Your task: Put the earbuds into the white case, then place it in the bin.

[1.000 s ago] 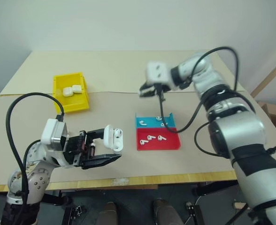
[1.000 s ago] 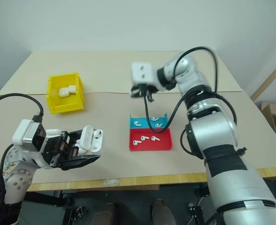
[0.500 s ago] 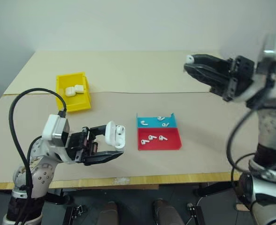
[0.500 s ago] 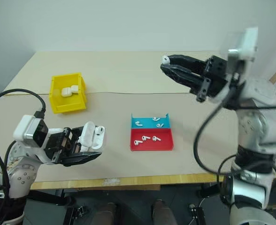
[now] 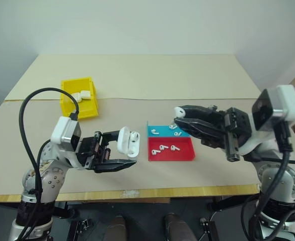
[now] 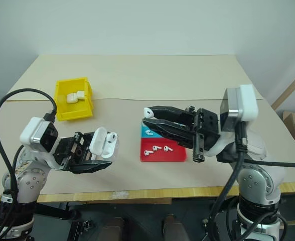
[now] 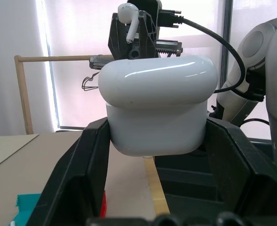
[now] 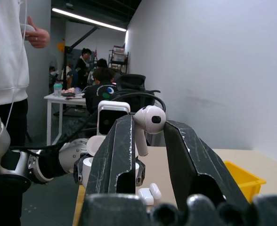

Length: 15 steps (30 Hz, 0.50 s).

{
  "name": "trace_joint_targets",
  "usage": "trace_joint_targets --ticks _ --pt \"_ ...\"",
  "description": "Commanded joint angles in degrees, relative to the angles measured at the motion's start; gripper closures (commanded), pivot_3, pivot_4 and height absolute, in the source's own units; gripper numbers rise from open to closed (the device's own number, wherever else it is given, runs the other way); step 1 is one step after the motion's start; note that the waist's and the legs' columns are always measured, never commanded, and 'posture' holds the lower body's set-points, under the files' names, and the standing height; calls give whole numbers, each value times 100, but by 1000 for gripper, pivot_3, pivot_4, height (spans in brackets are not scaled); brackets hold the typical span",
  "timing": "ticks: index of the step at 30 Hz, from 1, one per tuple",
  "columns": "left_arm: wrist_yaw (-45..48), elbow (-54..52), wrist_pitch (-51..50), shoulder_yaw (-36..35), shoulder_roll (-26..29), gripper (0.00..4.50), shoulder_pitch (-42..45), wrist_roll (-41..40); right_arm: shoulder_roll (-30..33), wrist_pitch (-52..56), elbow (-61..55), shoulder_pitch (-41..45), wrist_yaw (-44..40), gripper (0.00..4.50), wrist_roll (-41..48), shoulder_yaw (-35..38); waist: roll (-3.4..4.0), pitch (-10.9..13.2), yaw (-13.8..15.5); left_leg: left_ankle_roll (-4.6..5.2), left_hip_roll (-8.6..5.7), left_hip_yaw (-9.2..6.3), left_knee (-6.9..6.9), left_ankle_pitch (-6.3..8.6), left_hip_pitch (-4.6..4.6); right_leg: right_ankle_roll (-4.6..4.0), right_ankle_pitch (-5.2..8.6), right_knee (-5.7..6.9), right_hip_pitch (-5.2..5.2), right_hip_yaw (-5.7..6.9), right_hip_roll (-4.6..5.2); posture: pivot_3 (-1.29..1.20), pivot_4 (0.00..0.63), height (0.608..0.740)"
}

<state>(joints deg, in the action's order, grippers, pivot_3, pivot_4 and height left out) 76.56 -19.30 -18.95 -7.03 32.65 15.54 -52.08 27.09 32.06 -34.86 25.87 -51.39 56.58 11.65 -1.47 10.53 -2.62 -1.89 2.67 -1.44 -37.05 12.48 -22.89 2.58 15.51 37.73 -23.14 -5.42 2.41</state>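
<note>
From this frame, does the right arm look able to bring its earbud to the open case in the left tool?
Probably yes. The right tool pinches an earbud and points toward the white case, which the left tool holds lid-open above the table. Only open air lies between them.

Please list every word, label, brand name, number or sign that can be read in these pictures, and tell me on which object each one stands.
There is no readable text in any view.
The white case, held in the left tool: plain, no marking.
The earbud in the right tool: no marking.
The yellow bin, blue tray and red tray: no labels.
The dark jacket in the background: a small round emblem, too small to read.
</note>
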Motion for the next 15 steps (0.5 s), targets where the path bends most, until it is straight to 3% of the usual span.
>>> trace_joint_targets --ticks 1,8,15 --pt "51 -75 45 -28 -15 1733 81 -51 184 121 -209 113 182 3455 436 -7 0 0 6 0 0 0 0 0 -2 0 0 -2 0 1 0 0 150 740" --pt "-20 -130 45 63 -138 1733 98 16 478 339 -403 75 459 3455 774 -228 -1 0 7 0 0 -2 0 0 -2 0 0 -3 0 2 0 0 150 740" --pt "-36 -39 -83 170 -133 1733 294 7 754 314 -374 41 476 3455 317 -558 -1 0 7 0 0 -2 0 0 -2 0 0 -4 0 2 0 0 150 740"
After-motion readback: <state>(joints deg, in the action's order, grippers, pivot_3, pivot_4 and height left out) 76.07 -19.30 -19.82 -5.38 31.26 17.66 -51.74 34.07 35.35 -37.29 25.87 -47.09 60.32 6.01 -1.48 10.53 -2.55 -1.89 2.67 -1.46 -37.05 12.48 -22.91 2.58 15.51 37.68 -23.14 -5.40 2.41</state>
